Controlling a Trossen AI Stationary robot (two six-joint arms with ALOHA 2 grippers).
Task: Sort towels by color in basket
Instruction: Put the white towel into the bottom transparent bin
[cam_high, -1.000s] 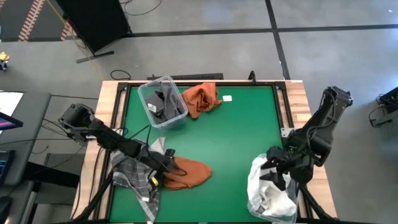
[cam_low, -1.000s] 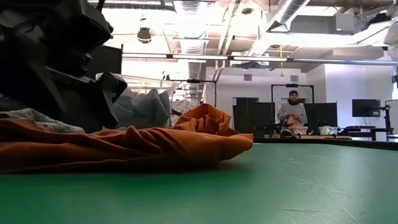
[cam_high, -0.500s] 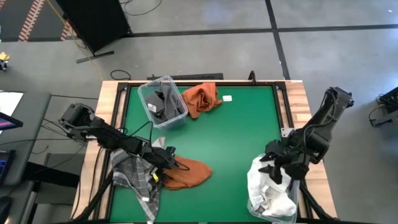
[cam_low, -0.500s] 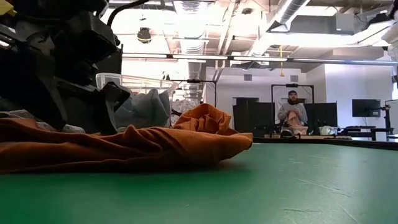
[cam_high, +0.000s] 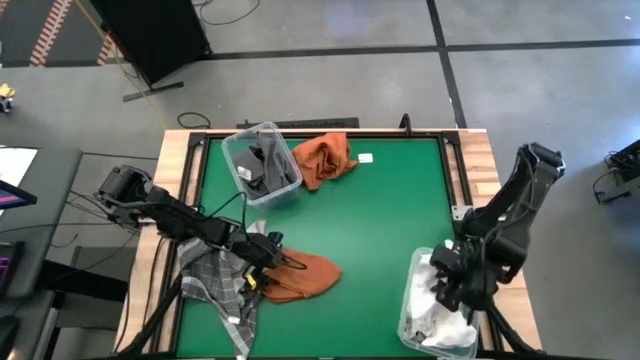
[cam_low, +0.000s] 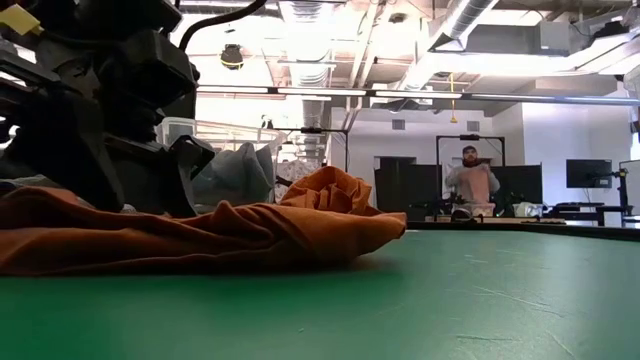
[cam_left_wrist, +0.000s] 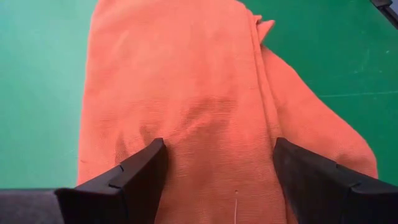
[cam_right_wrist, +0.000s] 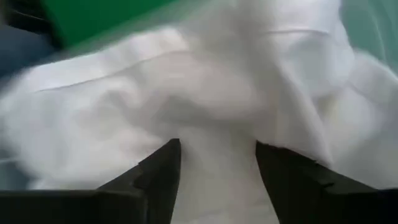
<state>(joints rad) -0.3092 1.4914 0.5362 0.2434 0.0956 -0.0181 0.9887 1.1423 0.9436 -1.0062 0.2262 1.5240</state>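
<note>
High view: my left gripper sits at approx 7 o'clock on the green surface, jaws spread wide over the near rust-orange towel. Left wrist view confirms: both fingers press down on the cloth w/ fabric between them, not pinched yet. Grey plaid towel lies touching it toward 8 o'clock, partly under the arm.

Right gripper is at approx 4 o'clock, down in the white towels heaped in a clear bin. Right wrist view shows jaws apart, white cloth bunched between them; can't tell if any is actually caught.

Second rust-orange towel lies at 12 o'clock, just beside the clear basket holding the dark grey towel.

Risks as I judge them: left jaws closing here may snag the plaid edge too, since the two cloths touch, so I'd lift mixed colours. A shallow pinch could slip off the flat fabric. On the right, lifting out may drag white cloth over the bin rim.
</note>
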